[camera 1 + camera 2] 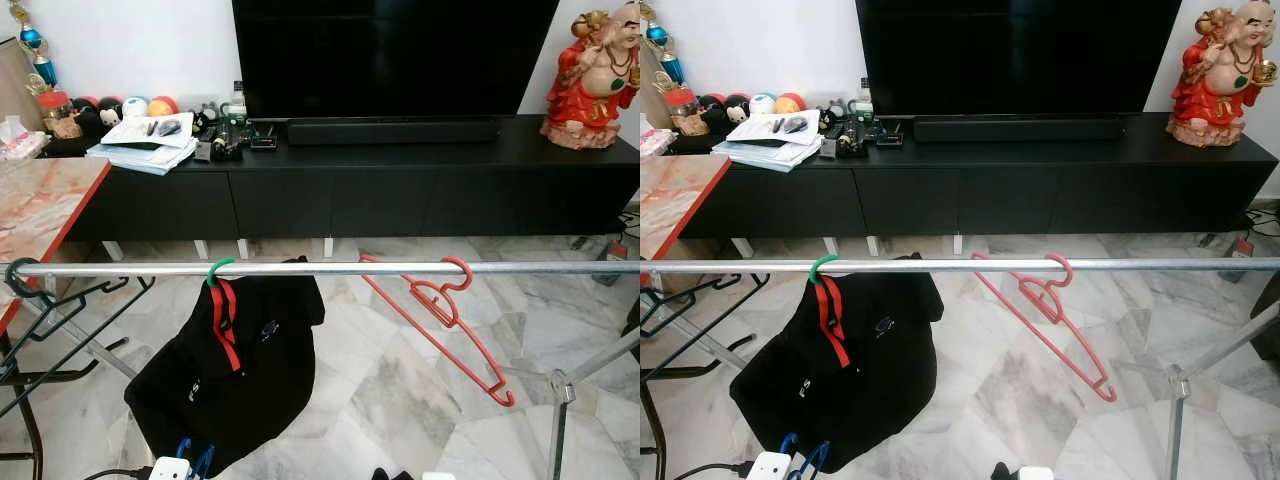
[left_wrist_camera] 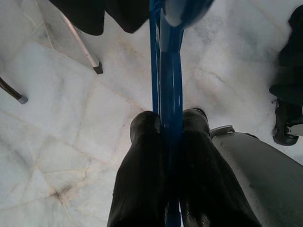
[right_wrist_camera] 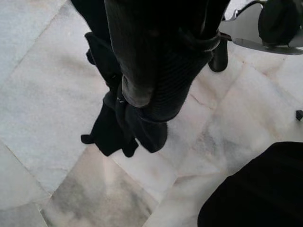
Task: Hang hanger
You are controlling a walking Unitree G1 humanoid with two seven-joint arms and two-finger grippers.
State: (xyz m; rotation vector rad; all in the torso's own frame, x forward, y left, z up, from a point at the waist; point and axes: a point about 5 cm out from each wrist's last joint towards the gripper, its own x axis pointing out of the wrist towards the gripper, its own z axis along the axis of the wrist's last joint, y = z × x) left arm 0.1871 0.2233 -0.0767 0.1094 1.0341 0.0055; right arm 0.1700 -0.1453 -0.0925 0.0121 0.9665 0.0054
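Across the marble floor a silver rail runs side to side, with a long black cabinet and a dark TV behind it. On the cabinet's right end stands a red statue; papers and small clutter lie at its left end. A marble-topped table with a red edge sits at the left.

A black garment with red trim hangs from the rail on a green hook. To its right a red hanger hangs from the rail, tilted, its lower arm slanting down to the right. Dark hangers hang at the rail's left end.

The blue hanger is low, below the rail and near the garment's hem; part of it shows at the bottom of the head views. In the left wrist view the left gripper is closed on it, the blue bar pinched between the two black fingers and running straight out beyond their tips.

The right gripper hangs over the floor, its fingers close together, holding a scrap of dark cloth that dangles from them.
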